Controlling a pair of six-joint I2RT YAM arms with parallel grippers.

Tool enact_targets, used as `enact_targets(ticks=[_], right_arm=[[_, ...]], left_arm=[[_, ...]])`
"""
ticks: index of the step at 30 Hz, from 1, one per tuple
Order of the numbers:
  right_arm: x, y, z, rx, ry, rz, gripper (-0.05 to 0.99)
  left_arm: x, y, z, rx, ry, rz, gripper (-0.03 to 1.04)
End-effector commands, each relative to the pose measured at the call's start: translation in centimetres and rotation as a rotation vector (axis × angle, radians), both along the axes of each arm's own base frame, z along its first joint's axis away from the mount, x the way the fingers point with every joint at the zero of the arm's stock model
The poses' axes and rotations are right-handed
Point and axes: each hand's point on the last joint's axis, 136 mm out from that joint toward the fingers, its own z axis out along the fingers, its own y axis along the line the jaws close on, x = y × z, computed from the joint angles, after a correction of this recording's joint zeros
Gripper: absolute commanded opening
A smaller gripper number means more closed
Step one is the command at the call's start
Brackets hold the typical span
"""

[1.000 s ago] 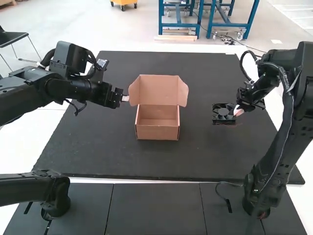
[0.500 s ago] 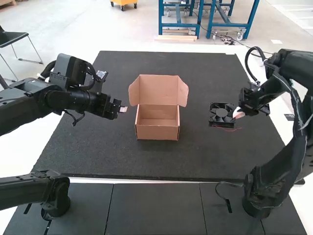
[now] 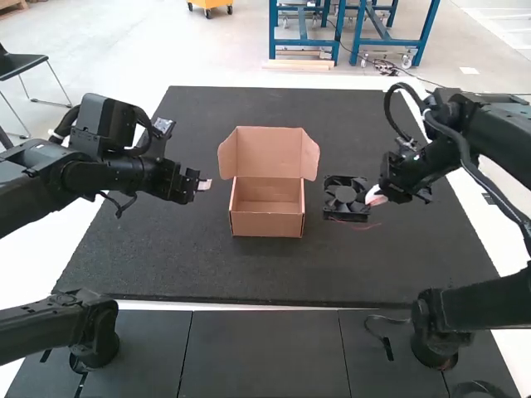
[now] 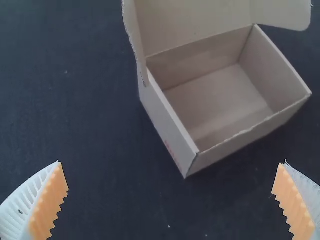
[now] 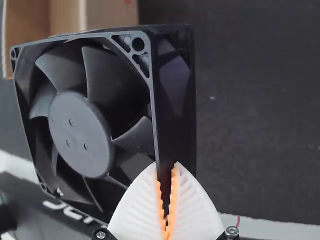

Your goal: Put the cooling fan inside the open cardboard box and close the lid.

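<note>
The open cardboard box (image 3: 266, 199) stands mid-mat with its lid and side flaps upright; its inside is bare (image 4: 220, 107). A black cooling fan (image 3: 346, 199) hangs on edge just right of the box, a thin red wire trailing under it. My right gripper (image 3: 373, 197) is shut on the fan's frame (image 5: 100, 125), white ribbed fingers (image 5: 192, 205) pinching one edge. My left gripper (image 3: 202, 185) hovers left of the box, open, with nothing between its orange pads (image 4: 47, 197).
The black mat (image 3: 166, 249) covers the table, with white table surface beyond its left and right edges. Free mat lies in front of and behind the box.
The right arm has carried the fan leftward, from the mat's right part to just beside the box. The left gripper has drawn back slightly left from the box's flap.
</note>
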Motion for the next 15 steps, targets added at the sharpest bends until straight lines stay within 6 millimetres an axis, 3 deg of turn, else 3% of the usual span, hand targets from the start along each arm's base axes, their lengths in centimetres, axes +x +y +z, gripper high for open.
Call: enact_targets(ticks=[1,9,15], right_arm=[[-0.4,3.3,1.7,0.089,0.003,-0.007,-0.02],[-2.0,9.5,2.5,0.152,0.002,0.097,-0.02],[-2.5,11.5,2.3,0.157,-0.001,0.138,-0.02]], left_arm=[[0.0,0.5,0.5,0.006,-0.028,0.011,0.97],[-0.2,0.6,1.3,-0.010,-0.070,0.010,0.97],[-0.2,0.5,1.9,-0.019,-0.089,0.008,0.97]])
